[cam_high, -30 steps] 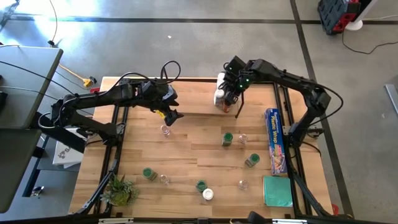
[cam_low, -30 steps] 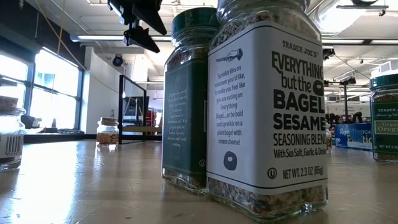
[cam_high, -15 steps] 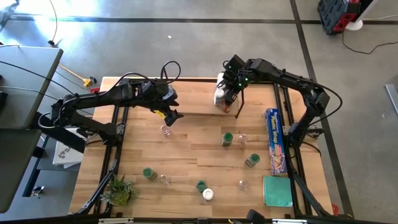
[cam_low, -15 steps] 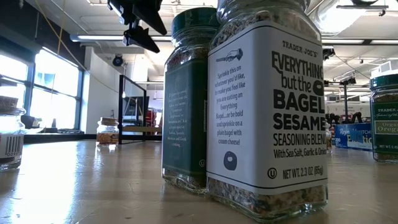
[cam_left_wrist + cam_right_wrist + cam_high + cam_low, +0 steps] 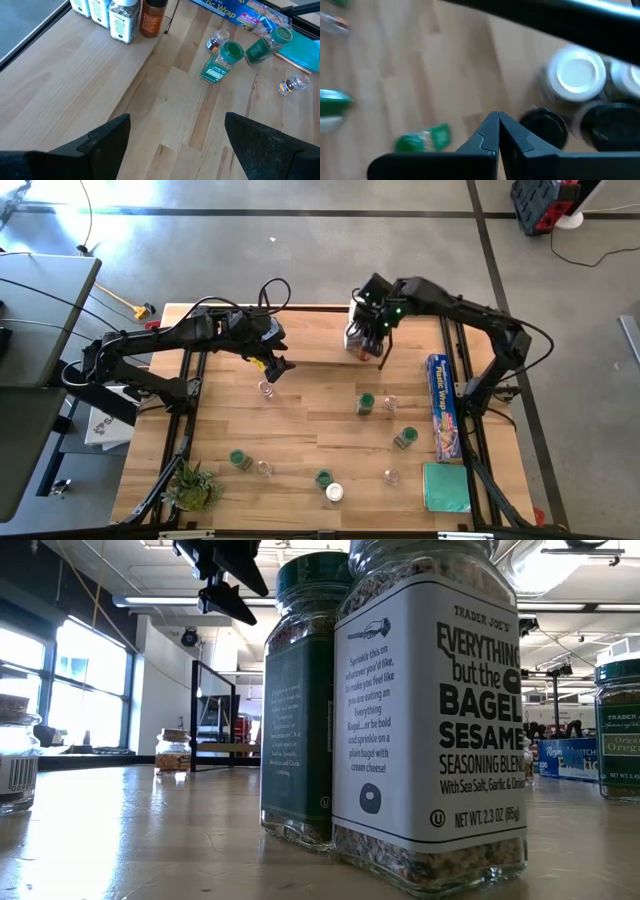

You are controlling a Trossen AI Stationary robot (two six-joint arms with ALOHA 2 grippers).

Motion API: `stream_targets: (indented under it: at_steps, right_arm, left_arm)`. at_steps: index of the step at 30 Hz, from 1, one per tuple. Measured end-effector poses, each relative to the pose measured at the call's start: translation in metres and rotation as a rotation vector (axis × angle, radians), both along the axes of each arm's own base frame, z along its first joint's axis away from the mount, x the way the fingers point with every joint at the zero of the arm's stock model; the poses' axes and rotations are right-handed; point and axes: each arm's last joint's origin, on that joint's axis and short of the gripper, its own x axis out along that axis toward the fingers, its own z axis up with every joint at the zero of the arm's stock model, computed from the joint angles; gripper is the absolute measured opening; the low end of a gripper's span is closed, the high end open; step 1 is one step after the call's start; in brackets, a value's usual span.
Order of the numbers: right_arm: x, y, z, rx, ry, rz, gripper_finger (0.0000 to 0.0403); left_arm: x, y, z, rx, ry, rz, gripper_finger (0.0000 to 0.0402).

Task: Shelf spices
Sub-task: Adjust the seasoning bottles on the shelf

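The shelf [image 5: 300, 335], a pale board with black wire ends, lies along the table's far side. A cluster of spice jars [image 5: 356, 335] stands on its right part. My right gripper [image 5: 372, 330] hovers shut just above them; its wrist view shows the shut tips [image 5: 498, 131] beside a black lid [image 5: 545, 126] and a white lid [image 5: 576, 72]. My left gripper [image 5: 275, 366] hangs open over the shelf's near edge, above a clear-lidded jar [image 5: 265, 390]. More jars stand loose on the table, among them green-lidded ones [image 5: 366, 402] [image 5: 405, 438] [image 5: 238, 458].
A long blue plastic-wrap box [image 5: 443, 405] and a teal pad [image 5: 445, 485] lie along the right edge. A small green plant [image 5: 192, 485] sits at the near left corner. Two big jars [image 5: 430, 710] [image 5: 300, 690] fill the low view.
My right gripper has risen a little over the jars on the shelf, shifted slightly toward the table's left and rolled; it stays shut. The jars have not moved.
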Motion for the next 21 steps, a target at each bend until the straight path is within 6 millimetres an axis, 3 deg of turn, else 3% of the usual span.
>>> stream_targets:
  at_steps: [7,21]
  right_arm:
    - [-0.005,0.0,-0.03,-0.029,0.12,-0.096,0.0]
    - [-0.006,-0.005,-0.019,-0.076,0.137,-0.191,0.0]
  left_arm:
    - [0.0,0.0,0.0,0.009,0.002,-0.002,0.032]
    - [0.001,0.0,0.001,-0.011,-0.017,0.022,0.0319]
